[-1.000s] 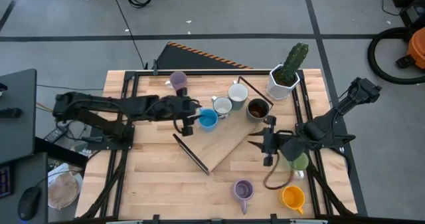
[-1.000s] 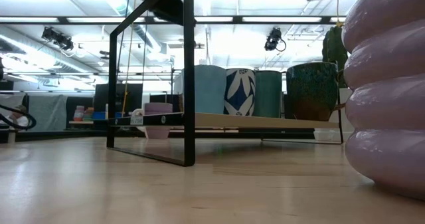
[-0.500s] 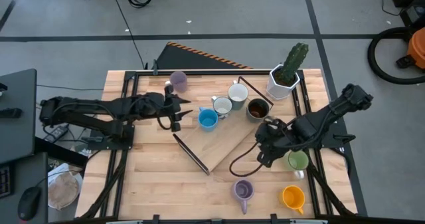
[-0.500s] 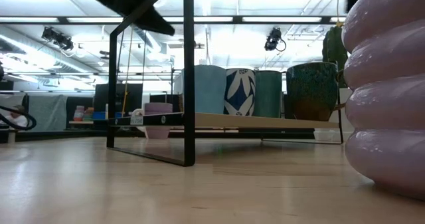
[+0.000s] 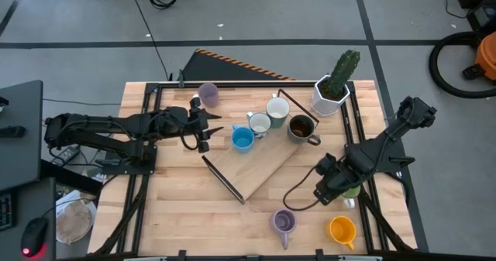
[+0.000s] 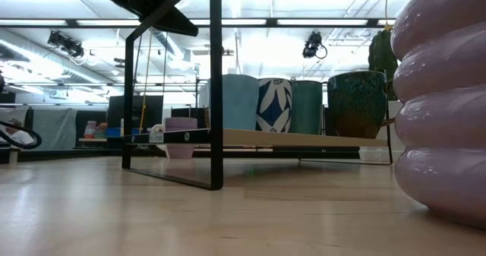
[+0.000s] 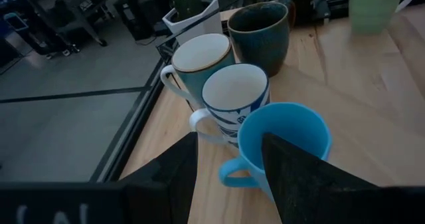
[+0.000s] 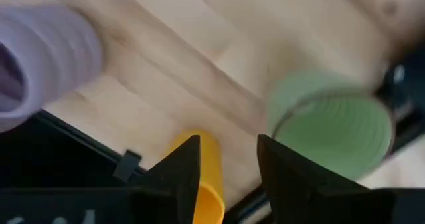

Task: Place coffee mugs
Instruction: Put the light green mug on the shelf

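Note:
Four mugs stand in a row on a raised wooden board (image 5: 260, 168): blue (image 5: 242, 139), white with blue pattern (image 5: 259, 123), white (image 5: 277, 108) and dark brown (image 5: 301, 127). One lavender mug (image 5: 208, 94) stands near the far edge, and a ribbed lavender mug (image 5: 283, 221) and the orange mug (image 5: 341, 230) near the near edge. The green mug (image 5: 353, 190) sits partly under my right arm. My left gripper (image 5: 204, 131) is open, just left of the blue mug (image 7: 285, 141). My right gripper (image 8: 229, 177) is open above the table, between the green mug (image 8: 332, 127) and the orange mug (image 8: 202, 181).
A white angular pot with a cactus (image 5: 332, 91) stands at the far right corner. Black frame rails (image 5: 147, 137) run along the table's left and right sides. A dark cable loop (image 5: 298, 197) lies by my right gripper. Bare wood (image 5: 194, 207) lies near left.
My left gripper has drawn back from the blue mug toward the table's left, then kept still. My right gripper has swung from beside the board toward the near right, turning to face the green and orange mugs. No mug has moved.

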